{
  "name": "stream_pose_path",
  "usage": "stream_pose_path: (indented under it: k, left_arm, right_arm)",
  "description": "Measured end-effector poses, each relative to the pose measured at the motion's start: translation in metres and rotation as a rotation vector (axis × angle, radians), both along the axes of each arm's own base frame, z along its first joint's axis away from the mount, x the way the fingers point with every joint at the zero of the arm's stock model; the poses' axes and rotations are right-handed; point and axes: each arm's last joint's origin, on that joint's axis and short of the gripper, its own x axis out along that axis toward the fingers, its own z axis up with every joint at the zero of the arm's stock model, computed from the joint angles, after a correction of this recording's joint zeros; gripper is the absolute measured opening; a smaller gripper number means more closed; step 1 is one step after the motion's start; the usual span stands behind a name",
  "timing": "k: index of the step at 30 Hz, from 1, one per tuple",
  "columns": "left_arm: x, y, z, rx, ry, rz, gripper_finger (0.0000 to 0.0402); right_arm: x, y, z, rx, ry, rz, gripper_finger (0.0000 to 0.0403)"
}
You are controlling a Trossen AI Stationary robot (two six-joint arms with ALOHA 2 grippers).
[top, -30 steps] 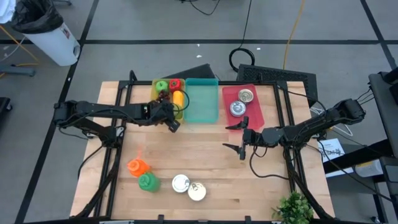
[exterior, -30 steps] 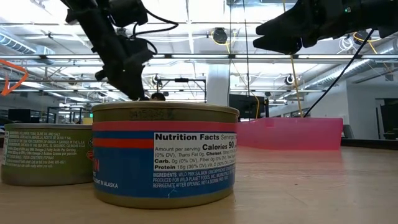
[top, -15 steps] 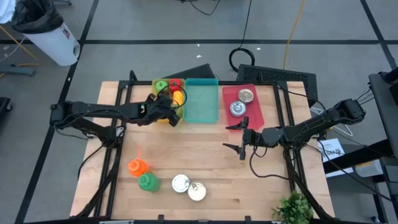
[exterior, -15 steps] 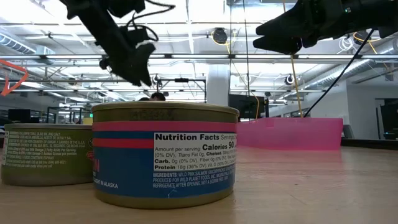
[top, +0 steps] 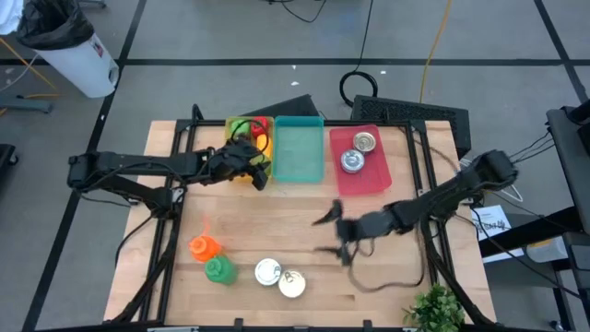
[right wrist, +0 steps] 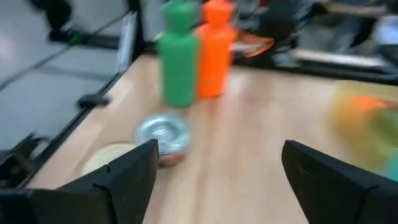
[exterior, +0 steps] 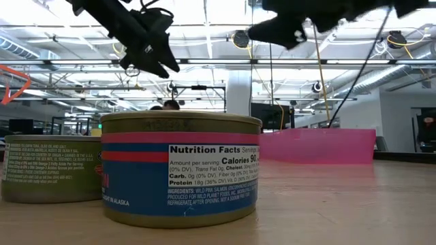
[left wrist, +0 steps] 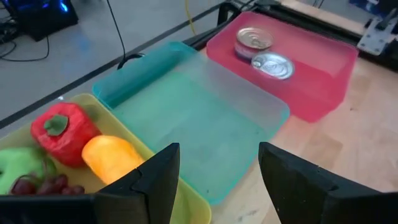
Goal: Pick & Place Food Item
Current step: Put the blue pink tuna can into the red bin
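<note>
A yellow tray point(left wrist: 134, 134) at the table's far side holds a red pepper point(left wrist: 62, 127), an orange fruit point(left wrist: 112, 155), a green apple point(left wrist: 18, 168) and grapes point(left wrist: 50, 185). My left gripper point(top: 262, 172) hangs open and empty above that tray's right edge, beside the teal tray point(top: 300, 152). My right gripper point(top: 325, 234) is open and empty above the table's middle. It faces two cans point(top: 268, 271) and the green bottle point(right wrist: 179, 56) and orange bottle point(right wrist: 214, 50), which stand on their bases at the near left.
A pink tray point(top: 373, 175) at the far right holds two cans point(top: 351, 161). The teal tray has nothing in it. In the low view the two near cans point(exterior: 180, 167) stand close to the camera. A plant point(top: 433, 309) is at the near right corner.
My right gripper has swung from beside the pink tray toward the table's left and near edge, turning toward the cans and bottles. My left gripper has risen a little above the yellow tray. The fruit, cans and bottles have stayed put.
</note>
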Motion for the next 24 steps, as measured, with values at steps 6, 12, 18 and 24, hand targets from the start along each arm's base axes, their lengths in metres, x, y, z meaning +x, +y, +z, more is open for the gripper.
stream_pose_path:
  k: [6, 12, 18, 24]
  left_arm:
    - [0.0, 0.0, 0.0, -0.002, 0.002, 0.001, 0.0228]
    - [0.001, -0.009, 0.0, -0.036, -0.022, -0.009, 0.0228]
    - [0.004, -0.03, 0.001, -0.062, -0.048, -0.073, 0.0228]
    - [0.008, -0.043, 0.006, -0.037, -0.1, -0.139, 0.0228]
  right_arm:
    - [0.05, 0.035, -0.017, -0.091, 0.246, 0.05, 0.032]
    - [0.081, 0.051, -0.044, -0.021, 0.365, 0.034, 0.032]
    - [0.084, 0.051, -0.06, 0.01, 0.444, 0.007, 0.032]
    - [0.079, 0.046, -0.066, -0.02, 0.503, -0.096, 0.032]
